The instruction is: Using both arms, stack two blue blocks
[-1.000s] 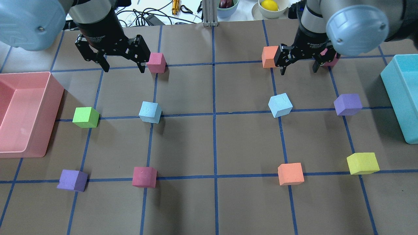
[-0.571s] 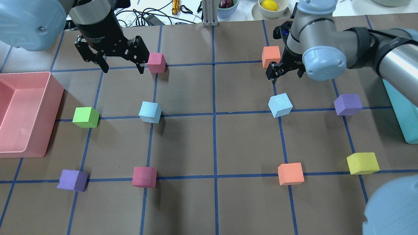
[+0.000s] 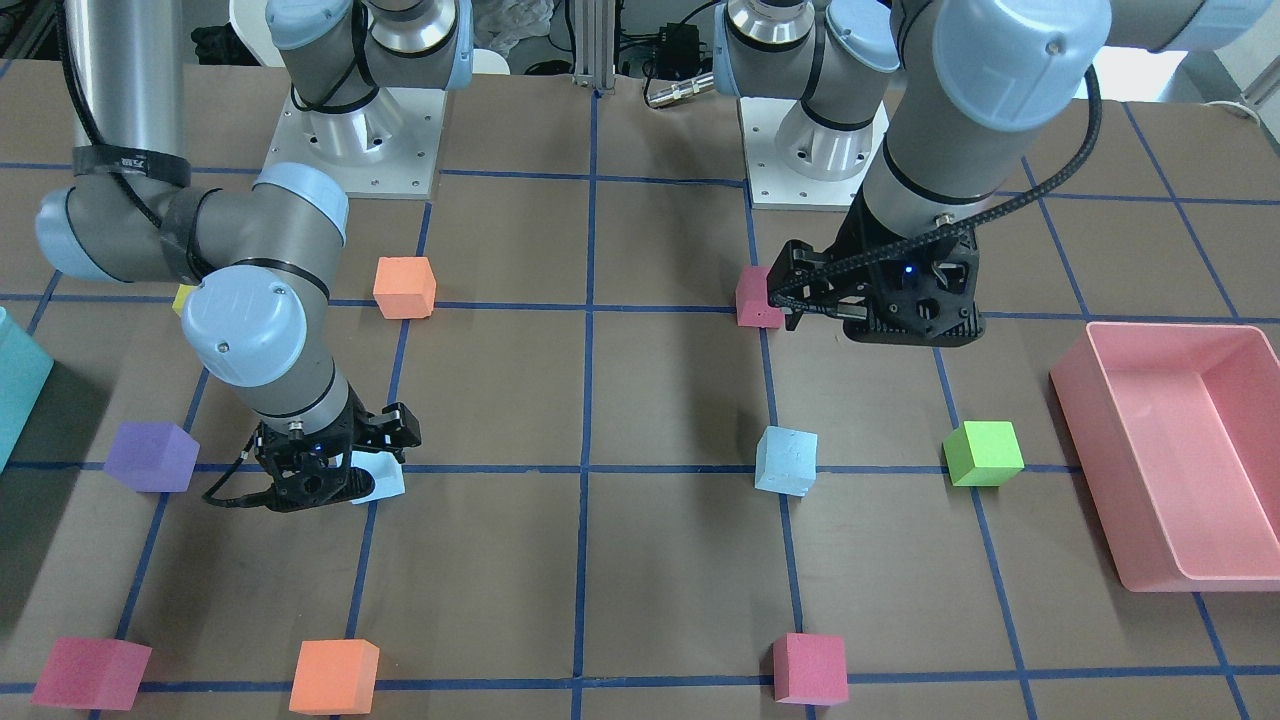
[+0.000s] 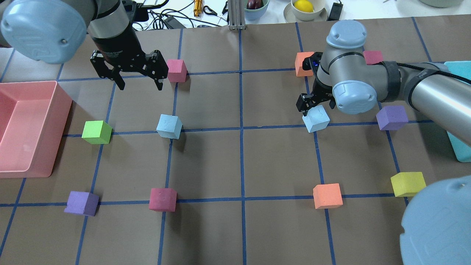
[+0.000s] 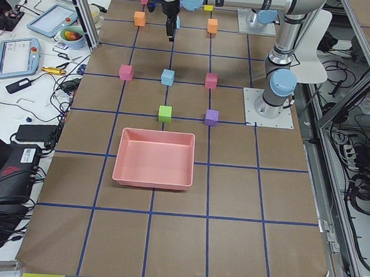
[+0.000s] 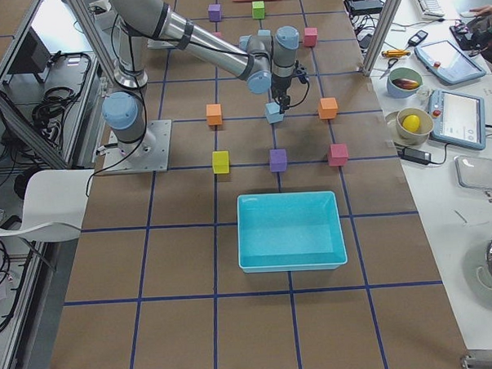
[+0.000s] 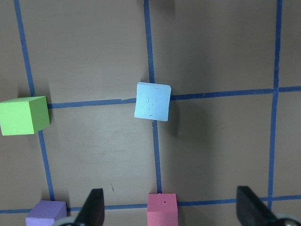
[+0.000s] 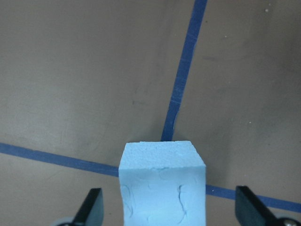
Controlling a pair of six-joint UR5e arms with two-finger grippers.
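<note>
One pale blue block sits left of centre; it also shows in the front view and the left wrist view. My left gripper hangs open and empty above the table behind it, beside a pink cube. The other blue block sits right of centre. My right gripper is low over it and open. The block stands below the spread fingers without touching them. In the overhead view the wrist hides most of that gripper.
A pink bin stands at the left edge and a teal bin at the right edge. A purple cube and an orange cube sit near the right gripper. A green cube lies left of the left blue block.
My right arm has swung forward from beside the orange cube and come down over the right blue block. My left gripper has shifted slightly and stays open.
</note>
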